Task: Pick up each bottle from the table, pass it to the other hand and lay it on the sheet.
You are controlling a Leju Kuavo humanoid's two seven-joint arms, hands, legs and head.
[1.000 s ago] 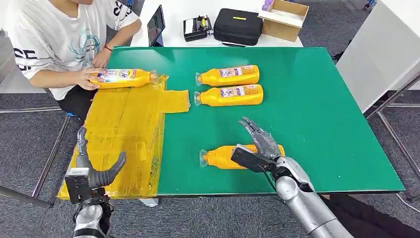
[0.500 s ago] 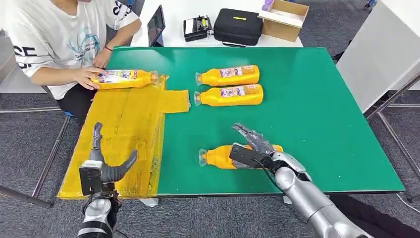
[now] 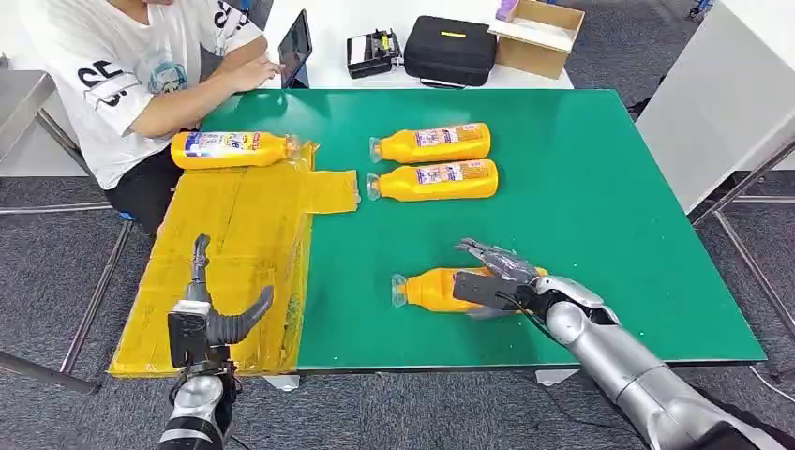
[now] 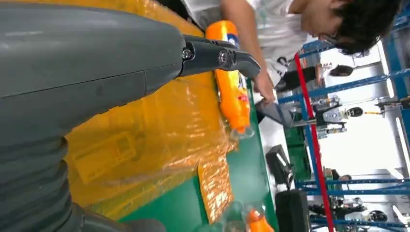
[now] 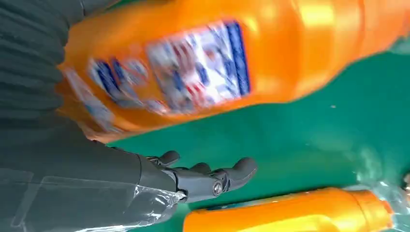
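Bottle (image 3: 441, 289) nearest the robot lies on its side on the green desk (image 3: 609, 206), cap end pointing toward the yellow sheet (image 3: 234, 244), its far half under the right hand (image 3: 497, 281). The fingers (image 3: 487, 255) of that hand stretch out straight along the far side of the body while the palm sits above it and the thumb is at the near side. In the right wrist view the orange body (image 5: 203, 67) presses close to the palm, but the dark fingers (image 5: 212, 179) look extended and apart from it, so I cannot tell whether the hold has closed.

Doing this step well, I judge, means wrapping the fingers fully round the widest part of the body, thumb opposite them, before any lift; a smooth round bottle would likely roll away from a half-closed hold. The cap end should stay free and pointing leftward, since that is the part the other hand will need to take.

The left hand (image 3: 211, 314) waits over the near part of the sheet, fingers spread and holding nothing. Beyond the right fingers, two more bottles (image 3: 433, 161) lie side by side on the desk, well apart from the grasp. One bottle (image 3: 230, 148) already rests at the far edge of the sheet, near a seated person (image 3: 131, 75).
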